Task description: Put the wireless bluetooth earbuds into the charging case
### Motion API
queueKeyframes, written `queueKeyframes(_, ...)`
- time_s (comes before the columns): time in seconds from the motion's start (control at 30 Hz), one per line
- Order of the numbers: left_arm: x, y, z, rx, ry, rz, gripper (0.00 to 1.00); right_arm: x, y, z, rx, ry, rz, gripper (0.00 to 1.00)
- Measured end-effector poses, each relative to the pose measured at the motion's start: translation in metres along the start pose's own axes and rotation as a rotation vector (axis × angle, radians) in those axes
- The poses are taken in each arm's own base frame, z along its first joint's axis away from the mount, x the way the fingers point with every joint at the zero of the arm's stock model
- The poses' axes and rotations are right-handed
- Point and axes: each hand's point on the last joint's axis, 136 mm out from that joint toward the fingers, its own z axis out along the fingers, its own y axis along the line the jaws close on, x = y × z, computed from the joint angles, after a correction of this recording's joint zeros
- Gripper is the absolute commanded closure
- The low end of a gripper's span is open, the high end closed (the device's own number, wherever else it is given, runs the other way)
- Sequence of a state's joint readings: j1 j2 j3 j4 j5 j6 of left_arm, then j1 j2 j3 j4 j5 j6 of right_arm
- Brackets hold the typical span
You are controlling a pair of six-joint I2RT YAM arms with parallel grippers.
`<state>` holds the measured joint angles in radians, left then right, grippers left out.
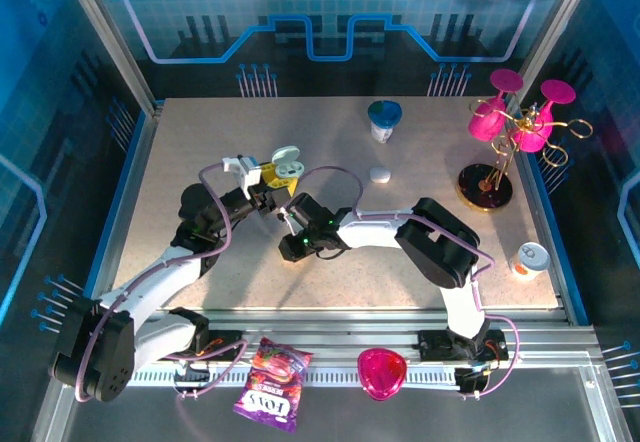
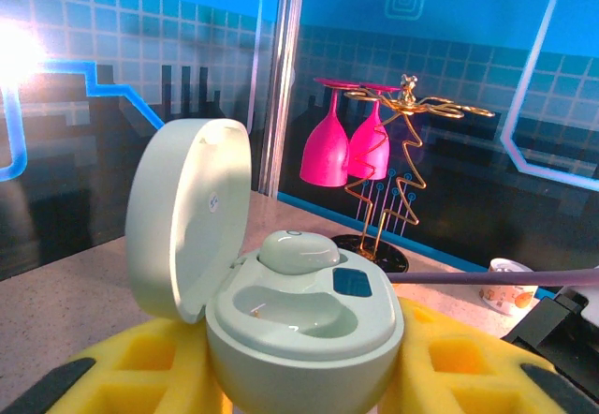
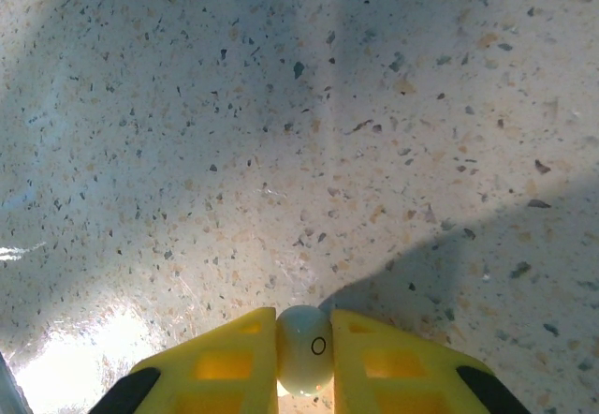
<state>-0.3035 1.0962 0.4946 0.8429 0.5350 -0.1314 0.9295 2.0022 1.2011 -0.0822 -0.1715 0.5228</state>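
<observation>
From above, my left claw [image 1: 273, 175] and right claw [image 1: 290, 219] are close together over the speckled tabletop [image 1: 200, 142]. Left wrist: my left claw clamps the pale rounded plastic charging case [image 2: 309, 334], lid open — one tiny white plastic earbud [image 2: 298, 250] sits inside. Right wrist: my right claw pinches a second white earbud [image 3: 304, 347].

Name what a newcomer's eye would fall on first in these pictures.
The open charging case, gripped in the left claw left of the table's centre, holds one seated earbud beside an empty socket. The right claw pinches a second earbud over the speckled table. At the far right, pink glasses hang upside down on a gold rack.
</observation>
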Motion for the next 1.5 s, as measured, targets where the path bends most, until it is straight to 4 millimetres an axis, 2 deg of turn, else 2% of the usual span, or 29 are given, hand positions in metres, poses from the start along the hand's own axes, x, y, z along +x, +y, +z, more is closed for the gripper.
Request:
queueKeyframes(0.13,0.001,0.001,0.000,-0.001,0.003,-0.002,0.75,0.003,-0.004,-0.006,0.017,-0.009,0.001,0.83)
queueKeyframes(0.3,0.007,0.003,0.002,-0.004,0.017,-0.009,0.75,0.006,-0.014,-0.039,0.056,-0.060,0.010,0.83)
queueKeyframes(0.5,0.021,0.006,0.008,-0.008,0.050,0.005,0.75,-0.012,-0.038,-0.106,0.129,-0.202,0.044,0.83)
queueKeyframes(0.63,0.031,-0.005,0.016,0.013,0.069,0.064,0.75,-0.028,-0.049,-0.159,0.191,-0.312,0.045,0.83)
queueKeyframes(0.83,0.056,-0.014,0.029,0.034,0.114,0.130,0.76,-0.037,-0.039,-0.226,0.246,-0.433,-0.006,0.83)
queueKeyframes(1.0,0.076,-0.018,0.037,0.043,0.160,0.170,0.76,-0.051,-0.019,-0.265,0.255,-0.516,-0.062,0.83)
queueKeyframes(1.1,0.085,-0.022,0.040,0.053,0.180,0.181,0.76,-0.059,-0.007,-0.277,0.252,-0.543,-0.097,0.83)
queueKeyframes(1.23,0.086,-0.025,0.045,0.062,0.182,0.197,0.76,-0.065,0.001,-0.281,0.251,-0.553,-0.124,0.83)
queueKeyframes(1.5,0.087,-0.033,0.051,0.083,0.182,0.202,0.76,-0.074,0.000,-0.265,0.266,-0.518,-0.145,0.83)
